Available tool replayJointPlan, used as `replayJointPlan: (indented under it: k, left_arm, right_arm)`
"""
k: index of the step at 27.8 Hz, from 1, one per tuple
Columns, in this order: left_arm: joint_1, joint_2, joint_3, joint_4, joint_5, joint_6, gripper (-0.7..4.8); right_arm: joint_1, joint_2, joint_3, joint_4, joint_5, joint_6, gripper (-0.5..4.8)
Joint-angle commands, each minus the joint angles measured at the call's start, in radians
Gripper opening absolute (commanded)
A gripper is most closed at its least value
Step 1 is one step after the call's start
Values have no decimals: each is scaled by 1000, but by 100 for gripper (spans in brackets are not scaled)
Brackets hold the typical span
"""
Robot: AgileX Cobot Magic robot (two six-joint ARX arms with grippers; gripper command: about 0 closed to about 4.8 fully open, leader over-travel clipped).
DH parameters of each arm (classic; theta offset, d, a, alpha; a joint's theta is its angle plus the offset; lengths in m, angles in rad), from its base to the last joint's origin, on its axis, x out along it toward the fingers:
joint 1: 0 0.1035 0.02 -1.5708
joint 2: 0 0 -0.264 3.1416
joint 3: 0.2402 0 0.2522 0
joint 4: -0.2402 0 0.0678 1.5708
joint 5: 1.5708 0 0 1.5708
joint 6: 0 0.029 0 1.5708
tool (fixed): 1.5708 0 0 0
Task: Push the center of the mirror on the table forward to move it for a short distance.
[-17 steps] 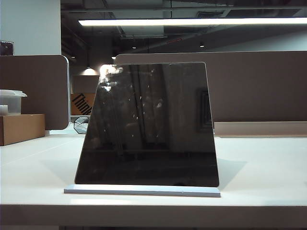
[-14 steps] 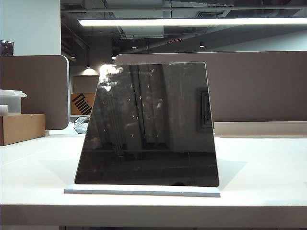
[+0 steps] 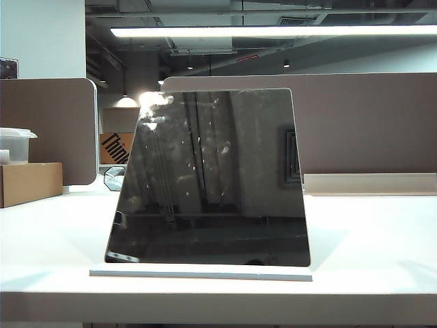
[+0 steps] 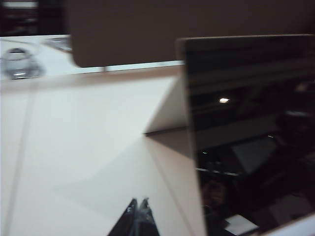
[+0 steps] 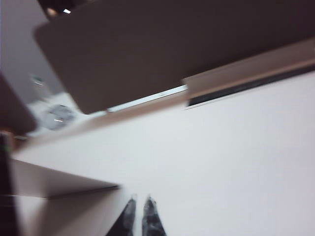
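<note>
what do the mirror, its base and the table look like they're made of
Mirror: seemingly glass, glossy and dark; it reflects ceiling lights and shows smudges.
Base: thin pale grey-blue slab, matte; plastic or painted board, hard to tell.
Table: white, smooth, matte top with a thick front edge, likely laminate.
The left tool and right tool hover over the table, touching neither mirror nor base.

both hands [image 4: 138,212] [image 5: 139,212] low, fingertips together

White table [image 3: 369,239], mirror [image 3: 212,178] on pale base mid-front, cardboard box [image 3: 31,183] far left
</note>
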Motion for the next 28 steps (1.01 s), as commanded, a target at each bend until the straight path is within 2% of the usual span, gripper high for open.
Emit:
replayJointPlan:
  k: [1,2,3,4,6,8,11,12,14,16,17,18,19,20,21,22,23,28]
  left_arm:
    - [-150,1,0,6,4,3,-5]
    - [-172,1,0,6,4,3,-5]
    - [-197,1,0,6,8,3,-5]
    - [-197,1,0,6,11,3,-5]
    - [-196,1,0,6,2,3,-5]
    - [-196,1,0,6,3,3,-5]
    - [-196,1,0,6,3,3,-5]
    - [-196,1,0,6,3,3,-5]
    - [-196,1,0,6,3,3,-5]
    - [-196,1,0,6,3,3,-5]
    - [-196,1,0,6,3,3,-5]
    - [-196,1,0,6,3,3,-5]
    - [-196,1,-1,6,3,3,-5]
    - [-196,1,-1,6,2,3,-5]
    - [-196,1,-1,6,2,3,-5]
    - [-196,1,0,5,4,3,-5]
    - [-196,1,-1,5,6,3,-5]
    - [-196,1,-1,5,3,3,-5]
  right_arm:
    - [1,0,-1,57,-227,276,19]
    - [2,0,0,72,-284,321,-3]
    - [5,1,21,127,-405,414,-10]
    - [13,1,43,139,-430,431,-10]
    - [54,8,148,137,-413,429,-10]
    - [105,62,261,118,-397,397,-10]
    - [204,257,435,-67,-400,220,-10]
    - [226,304,463,-94,-401,204,-10]
    - [328,460,555,-159,-396,129,-10]
    - [468,603,610,-161,-313,77,-10]
    - [581,699,640,-161,-183,41,-10]
    - [632,742,653,-161,-122,24,-10]
    - [737,824,676,-162,14,-1,-9]
    - [780,863,685,-161,80,-3,-10]
    - [870,955,705,-158,220,-3,-10]
    - [904,996,711,-155,283,-3,-10]
    - [955,1074,722,-145,390,0,-9]
    - [1006,1297,788,-78,441,83,-9]
